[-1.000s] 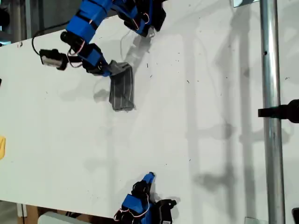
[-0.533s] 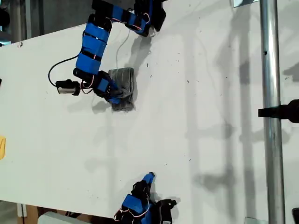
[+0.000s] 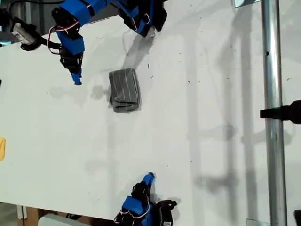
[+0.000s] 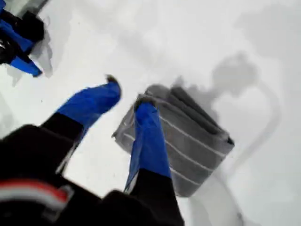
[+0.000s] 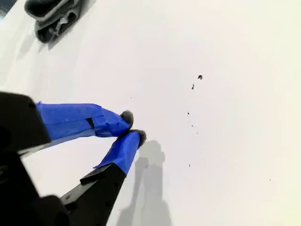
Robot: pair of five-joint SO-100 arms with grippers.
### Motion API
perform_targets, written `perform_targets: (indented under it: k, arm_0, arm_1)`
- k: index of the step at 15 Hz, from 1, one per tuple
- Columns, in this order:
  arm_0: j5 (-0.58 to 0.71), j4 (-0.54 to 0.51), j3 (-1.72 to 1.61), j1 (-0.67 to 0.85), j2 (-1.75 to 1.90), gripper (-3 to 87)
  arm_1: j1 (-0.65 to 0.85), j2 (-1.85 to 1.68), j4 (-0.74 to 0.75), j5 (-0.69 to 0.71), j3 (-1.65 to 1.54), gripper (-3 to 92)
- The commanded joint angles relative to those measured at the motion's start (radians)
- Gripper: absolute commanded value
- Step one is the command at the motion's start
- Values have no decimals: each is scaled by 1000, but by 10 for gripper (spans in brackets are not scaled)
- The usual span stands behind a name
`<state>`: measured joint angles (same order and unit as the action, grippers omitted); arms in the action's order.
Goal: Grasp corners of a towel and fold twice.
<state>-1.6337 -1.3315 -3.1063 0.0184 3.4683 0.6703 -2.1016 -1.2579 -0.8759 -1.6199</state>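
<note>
The towel lies folded into a small thick grey rectangle with pale stripes on the white table, in the upper middle of the exterior view. My first gripper hangs above the table, to the exterior view's left of the towel and apart from it. In the first wrist view its blue fingers stand open with nothing between them, and the towel lies just beyond. My second gripper rests shut and empty at the table's near edge. Its tips meet over bare table.
A metal pole with a black clamp runs down the exterior view's right. A yellow object shows at that view's left edge. The first arm's base sits at the top edge. Dark specks dot the table.
My first gripper was on the towel, laid it over into a flat fold, then let go. It rose away to the exterior view's upper left. The second arm has not moved.
</note>
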Motion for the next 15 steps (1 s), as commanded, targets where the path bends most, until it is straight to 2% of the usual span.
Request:
perform_targets:
  k: [1, 2, 3, 4, 5, 6, 7, 8, 9, 10, 12, 15]
  arm_0:
    - [23, 9, -5, -9, 8, 17]
    - [141, 9, -5, -9, 8, 17]
    - [354, 9, -5, -8, 8, 17]
    - [551, 17, -6, -8, 8, 15]
    - [600, 25, -11, -9, 8, 15]
    - [600, 25, -11, -9, 8, 15]
    - [598, 25, -11, -8, 8, 15]
    - [597, 25, -11, -8, 8, 15]
    - [597, 25, -11, -6, 8, 15]
    - [597, 25, -11, -6, 8, 15]
    - [597, 25, -11, -5, 8, 15]
    - [595, 25, -11, -5, 8, 15]
  arm_1:
    - [-41, -187, 26, -83, -436, -3]
    - [-61, -305, 94, -132, -670, -3]
    - [-67, -468, 138, -189, -885, -3]
    - [-74, -653, 121, -235, -1035, -3]
    - [-71, -831, 40, -262, -1117, -3]
    - [-63, -1039, -26, -287, -1192, -3]
    - [-64, -1197, -81, -419, -1266, 34]
    - [-92, -1173, -86, -465, -1279, 82]
    - [-118, -1180, -112, -494, -1276, 86]
    - [-178, -1183, -158, -618, -1272, 93]
    - [-242, -1186, -160, -626, -1269, 94]
    - [-262, -1186, -160, -623, -1269, 95]
